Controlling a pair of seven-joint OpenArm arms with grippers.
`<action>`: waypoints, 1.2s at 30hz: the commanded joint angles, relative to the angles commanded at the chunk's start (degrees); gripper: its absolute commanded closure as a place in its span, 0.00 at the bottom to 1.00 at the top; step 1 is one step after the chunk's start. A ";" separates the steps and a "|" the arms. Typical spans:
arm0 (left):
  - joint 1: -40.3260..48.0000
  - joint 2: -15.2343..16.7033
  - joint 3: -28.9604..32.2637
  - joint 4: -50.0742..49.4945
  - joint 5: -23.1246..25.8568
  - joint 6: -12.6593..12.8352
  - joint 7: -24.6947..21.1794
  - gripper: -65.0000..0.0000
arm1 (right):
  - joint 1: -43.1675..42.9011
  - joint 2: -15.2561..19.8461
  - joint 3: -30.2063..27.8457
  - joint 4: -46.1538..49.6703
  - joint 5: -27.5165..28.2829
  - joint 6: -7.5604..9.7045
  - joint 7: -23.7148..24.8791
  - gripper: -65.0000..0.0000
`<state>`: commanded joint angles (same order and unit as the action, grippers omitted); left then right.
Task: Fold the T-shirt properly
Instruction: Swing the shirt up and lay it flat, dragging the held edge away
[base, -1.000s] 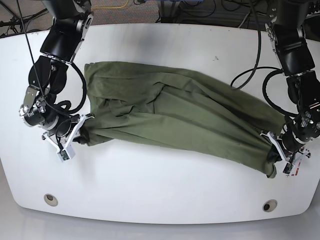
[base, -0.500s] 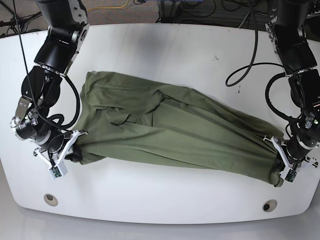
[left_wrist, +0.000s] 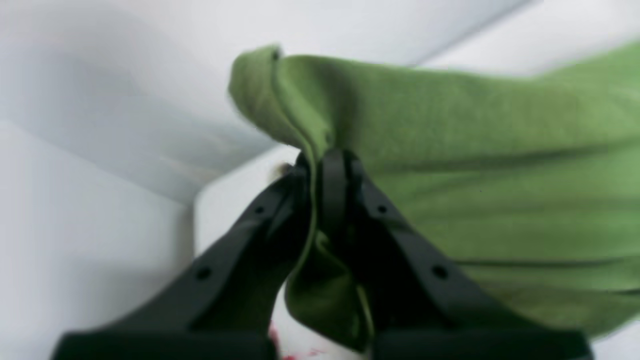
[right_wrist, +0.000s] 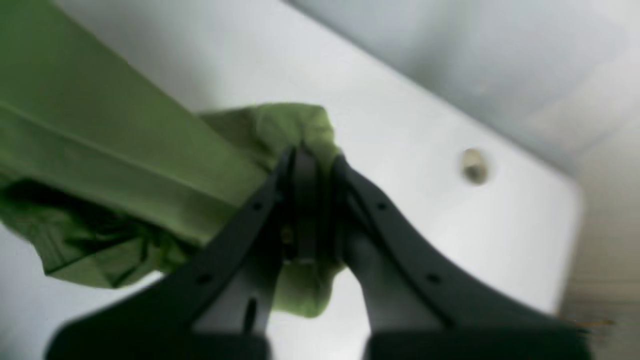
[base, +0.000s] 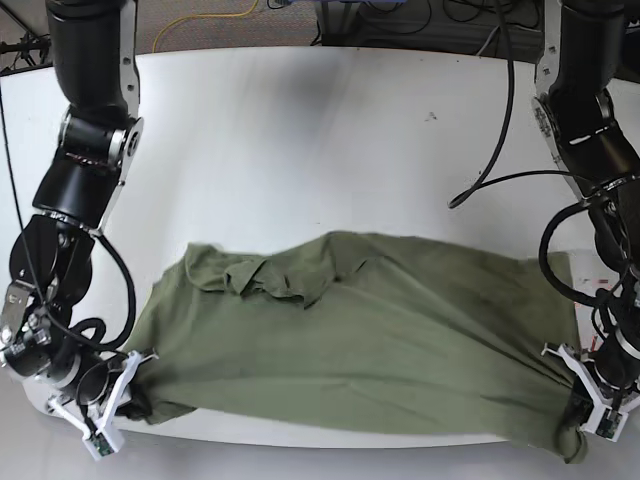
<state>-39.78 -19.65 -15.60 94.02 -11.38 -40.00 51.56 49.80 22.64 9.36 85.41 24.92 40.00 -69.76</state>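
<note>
I have dragged the olive-green cotton T-shirt (base: 370, 325) toward the table's near edge, my left gripper (left_wrist: 320, 165) and right gripper (right_wrist: 310, 160) both clamped on its corners, spreading it for folding.

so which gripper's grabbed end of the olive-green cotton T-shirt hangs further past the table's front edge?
The left gripper, on the base view's right: its end of the olive-green cotton T-shirt droops below the white table edge; the right gripper holds its end about level with it.
</note>
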 joint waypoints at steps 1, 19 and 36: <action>-1.05 -0.09 -0.53 0.00 0.00 0.00 0.44 1.00 | 2.90 0.53 -1.14 -1.14 0.00 0.00 -0.70 1.00; -11.16 -3.96 -5.10 2.11 0.00 0.00 2.20 1.00 | 17.76 6.68 -7.47 -1.41 0.18 0.00 -6.42 1.00; 16.70 -3.60 -7.91 8.44 -6.77 0.00 4.22 1.00 | -21.45 0.97 10.02 17.41 0.18 0.00 -7.03 1.00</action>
<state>-23.08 -23.25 -23.52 102.46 -18.15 -40.00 55.78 28.35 23.60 19.38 102.81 25.10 40.00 -76.79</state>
